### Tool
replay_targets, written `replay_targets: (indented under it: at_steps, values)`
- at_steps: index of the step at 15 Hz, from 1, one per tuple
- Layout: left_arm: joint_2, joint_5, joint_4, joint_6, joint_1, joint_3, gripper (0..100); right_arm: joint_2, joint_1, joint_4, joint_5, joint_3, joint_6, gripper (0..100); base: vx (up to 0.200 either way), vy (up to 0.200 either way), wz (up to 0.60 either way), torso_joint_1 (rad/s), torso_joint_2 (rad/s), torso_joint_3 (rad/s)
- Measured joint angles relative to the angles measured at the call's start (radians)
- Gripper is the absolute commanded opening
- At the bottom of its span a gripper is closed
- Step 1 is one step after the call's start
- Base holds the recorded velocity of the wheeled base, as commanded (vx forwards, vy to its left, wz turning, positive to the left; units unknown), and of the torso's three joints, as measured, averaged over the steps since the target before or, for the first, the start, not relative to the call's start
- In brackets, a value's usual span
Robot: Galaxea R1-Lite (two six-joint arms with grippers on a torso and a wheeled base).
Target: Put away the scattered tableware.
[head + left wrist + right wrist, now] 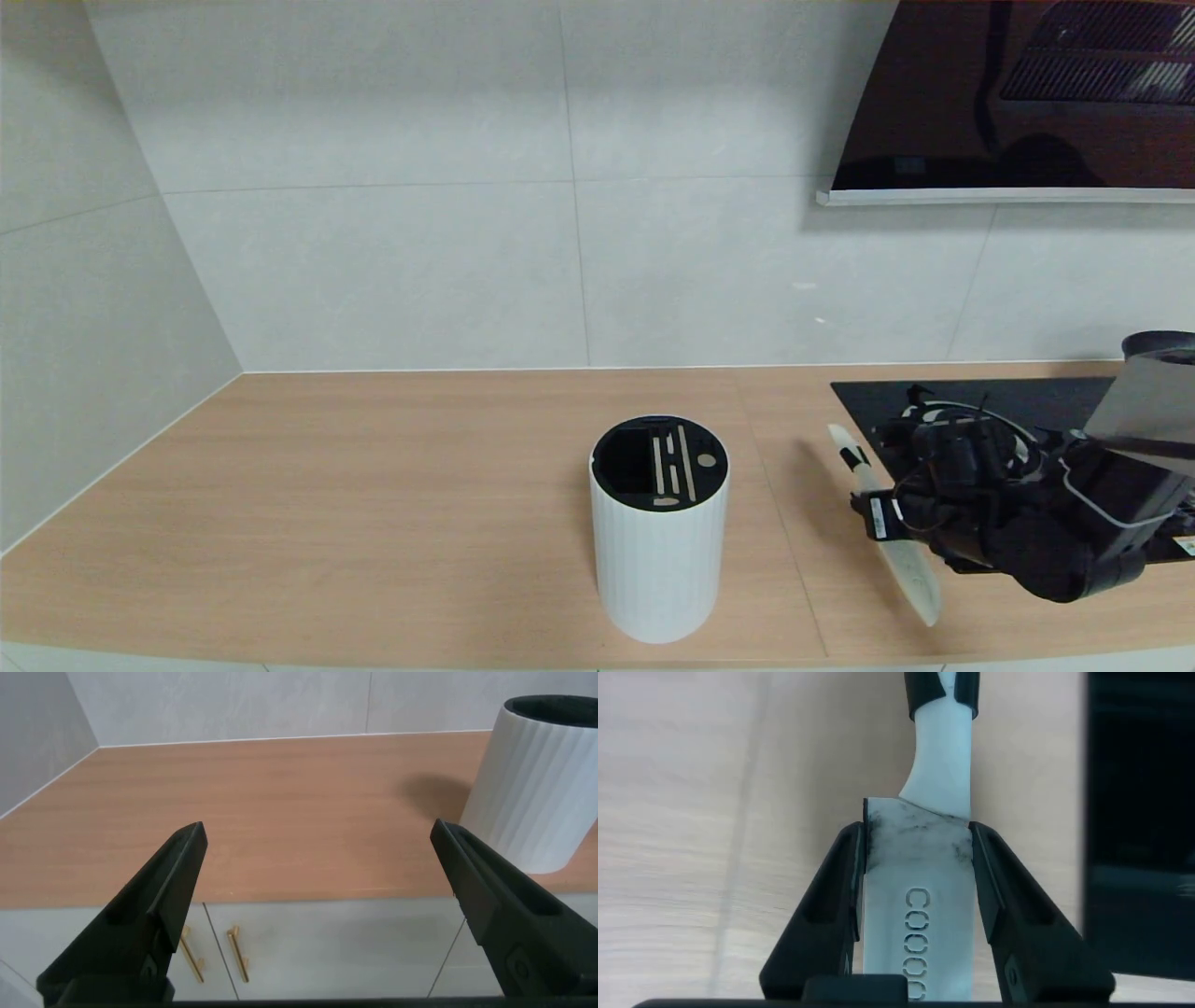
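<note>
We see the right gripper (885,519) jaws clamped across the ceramic knife (913,571) blade, its long axis running front-to-back, slotted knife holder (659,551) to its left; left gripper (318,849) jaws apart.

A row of round letters (917,938) is pressed into the white blade of the knife (920,863), which is held in the right gripper (917,845). The row runs off the edge of the right wrist view, so no whole word can be read. In the head view a small white label (878,519) with dark marks sits on that gripper, but the marks are too small to read.
</note>
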Motion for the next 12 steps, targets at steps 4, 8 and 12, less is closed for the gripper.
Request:
replay_targets:
  at_steps: [4, 8, 12]
  values:
    - [0.012, -0.034, 0.014, 0.040, -0.002, -0.096, 100, -0.158, 0.055, 0.032, -0.053, 0.004, 0.001, 0, 0.000, 0.000, 0.00, 0.000, 0.00, 0.000]
    - [0.241, -0.236, 0.055, 0.033, -0.043, -0.299, 100, -0.340, 0.180, 0.237, -0.066, -0.121, 0.001, 0, 0.000, 0.000, 0.00, 0.000, 0.00, 0.000]
    - [0.659, -0.411, 0.027, -0.026, -0.149, -0.569, 100, -0.431, 0.301, 0.271, -0.080, -0.244, 0.001, 0, 0.000, 0.000, 0.00, 0.000, 0.00, 0.000]
